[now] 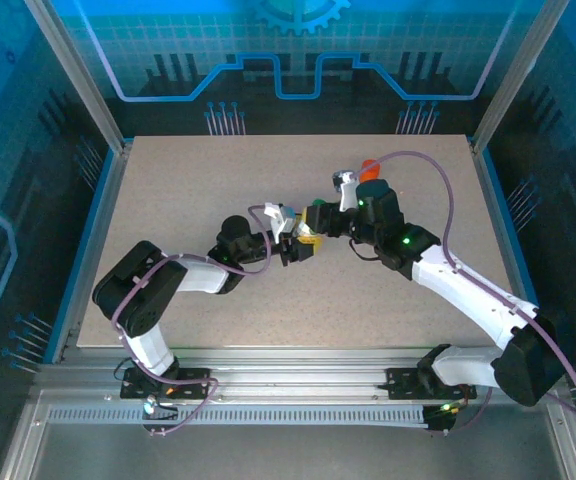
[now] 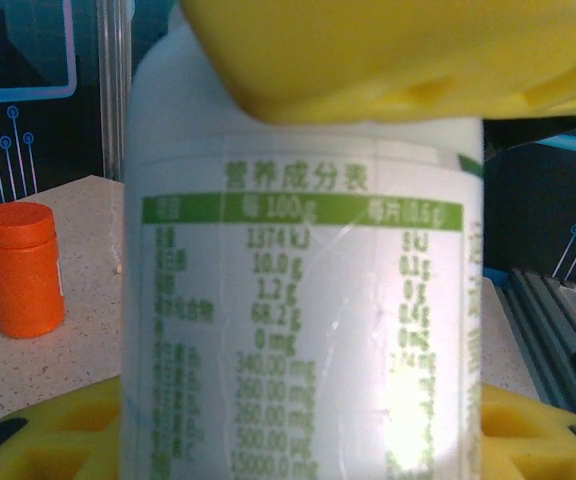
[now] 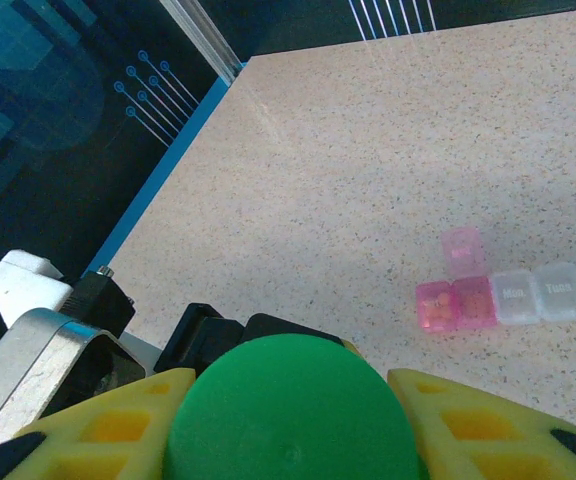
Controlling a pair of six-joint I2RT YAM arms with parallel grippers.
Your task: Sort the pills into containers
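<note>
Within left hand (image 2: 318, 250), white bottle (image 2: 298, 340)

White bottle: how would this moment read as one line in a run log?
left gripper: shut on white bottle | right gripper: shut on cap | orange bottle: upright on table

Two arms: one left arm (image 1: 168, 280) and one right arm (image 1: 468, 290). Each ends in one gripper, the left gripper (image 1: 293, 248) and the right gripper (image 1: 318, 222), so two in all. There are four yellow fingers (image 3: 98, 420), two per gripper.

There are two bottles. One white bottle (image 2: 298, 300) with one green cap (image 3: 288, 410) sits between the fingers of both grippers. One orange bottle (image 2: 20, 270) stands beyond the left gripper, off to its left.

One pill box (image 3: 493, 297) lies ahead of the right gripper and to its right. It has four compartments in a row, two pink and two clear, plus one more pink square behind the row. Whether that square is a lid or a fifth compartment cannot be told.

One desk (image 1: 218, 180) carries everything.
</note>
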